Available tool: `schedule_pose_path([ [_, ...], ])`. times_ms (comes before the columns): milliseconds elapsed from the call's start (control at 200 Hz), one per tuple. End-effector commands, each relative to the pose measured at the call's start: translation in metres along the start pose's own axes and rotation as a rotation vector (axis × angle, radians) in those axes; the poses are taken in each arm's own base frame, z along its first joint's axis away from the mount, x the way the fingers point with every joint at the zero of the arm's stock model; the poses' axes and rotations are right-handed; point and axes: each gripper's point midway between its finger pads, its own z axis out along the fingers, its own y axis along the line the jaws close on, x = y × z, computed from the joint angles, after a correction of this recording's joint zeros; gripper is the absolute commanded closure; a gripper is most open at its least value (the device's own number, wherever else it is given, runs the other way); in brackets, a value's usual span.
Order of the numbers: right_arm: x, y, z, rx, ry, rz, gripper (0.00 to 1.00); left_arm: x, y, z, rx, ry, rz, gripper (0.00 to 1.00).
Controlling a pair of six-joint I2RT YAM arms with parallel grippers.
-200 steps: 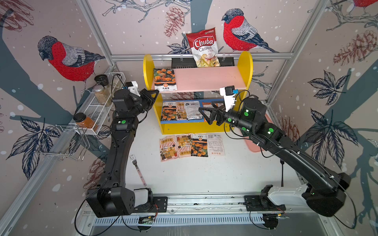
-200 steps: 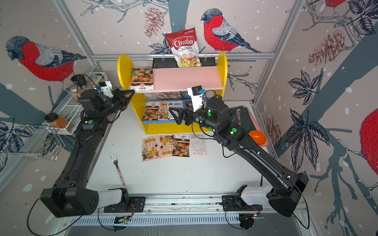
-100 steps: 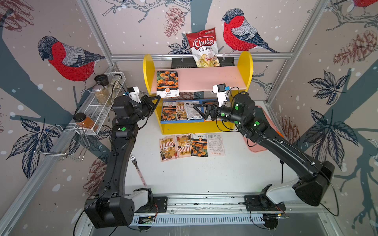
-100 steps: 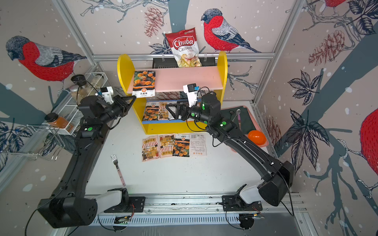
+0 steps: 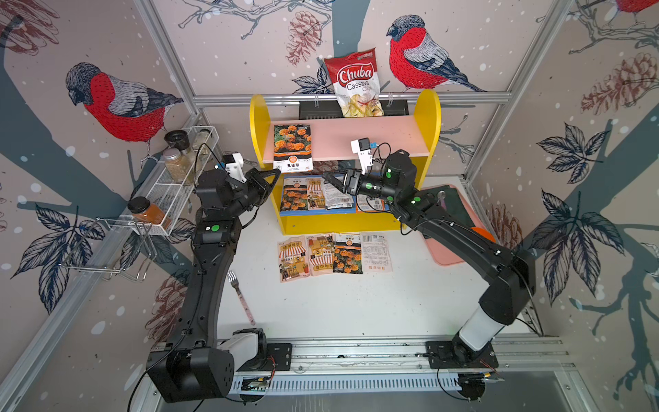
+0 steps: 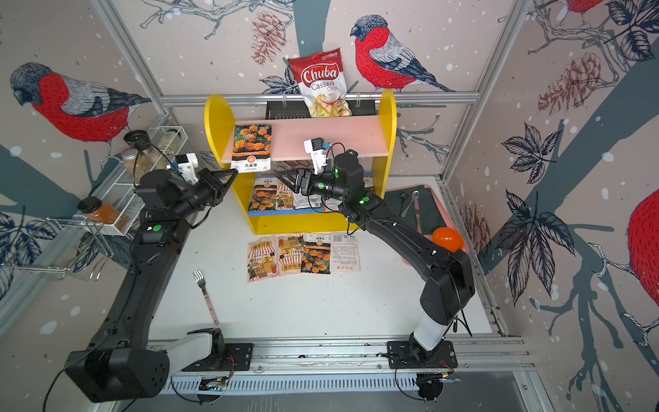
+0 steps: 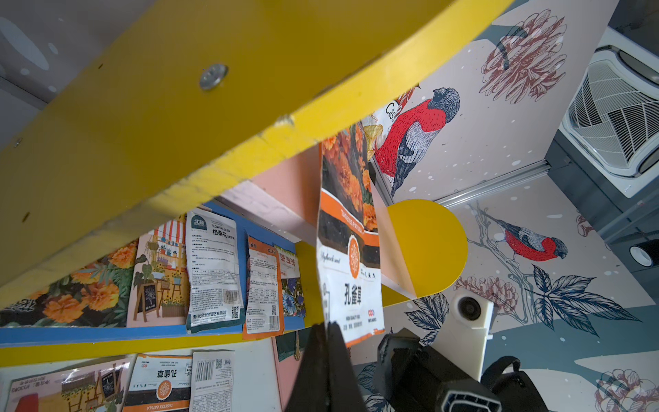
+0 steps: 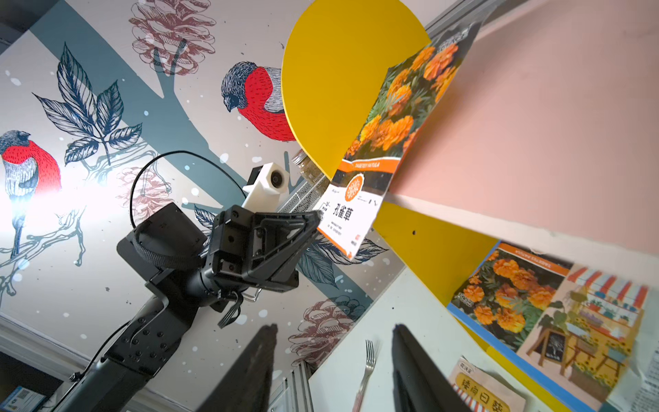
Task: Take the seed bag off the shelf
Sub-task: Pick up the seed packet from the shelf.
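The seed bag (image 5: 292, 147) (image 6: 252, 146), printed with orange marigolds, lies at the left end of the shelf's (image 5: 429, 117) pink upper board (image 5: 374, 137). Its white lower end hangs over the board's front edge. My left gripper (image 5: 275, 173) (image 7: 327, 326) is shut on the bottom edge of that overhanging end (image 7: 351, 292). My right gripper (image 5: 326, 177) (image 8: 333, 331) hovers in front of the shelf, just right of and below the bag (image 8: 396, 117), jaws apart with nothing between them.
Several seed packets (image 5: 313, 194) lie on the blue lower board, and several more (image 5: 333, 255) lie on the table in front. A fork (image 5: 240, 296) lies by the left arm. A white wire rack (image 5: 171, 192) with jars is at left, a chips bag (image 5: 358, 85) behind, and a pink tray (image 5: 449, 253) at right.
The bag has slid forward a little with my left gripper, so more of it overhangs. My right gripper has moved left towards the bag, and its jaws have narrowed.
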Motion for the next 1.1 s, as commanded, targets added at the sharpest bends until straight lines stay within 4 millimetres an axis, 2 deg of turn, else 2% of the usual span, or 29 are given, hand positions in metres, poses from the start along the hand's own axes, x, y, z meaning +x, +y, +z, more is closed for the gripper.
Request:
schedule_pose_path([
  [0, -0.008, 0.008, 0.010, -0.063, -0.013, 0.012, 0.46, -0.003, -0.012, -0.002, 0.047, -0.008, 0.044, 1.00],
  [320, -0.017, -0.006, 0.043, -0.080, -0.002, 0.047, 0.51, -0.001, -0.012, -0.003, 0.047, -0.004, 0.045, 1.00],
  [520, -0.014, -0.015, 0.058, -0.090, 0.011, 0.071, 0.57, -0.001, -0.012, -0.003, 0.047, -0.003, 0.047, 1.00],
  [725, -0.014, -0.017, 0.061, -0.088, 0.012, 0.069, 0.66, 0.000, -0.010, -0.003, 0.044, -0.001, 0.048, 1.00],
  [1096, -0.013, -0.016, 0.054, -0.067, 0.005, 0.053, 0.85, 0.004, -0.014, -0.006, 0.062, 0.004, 0.057, 1.00],
])
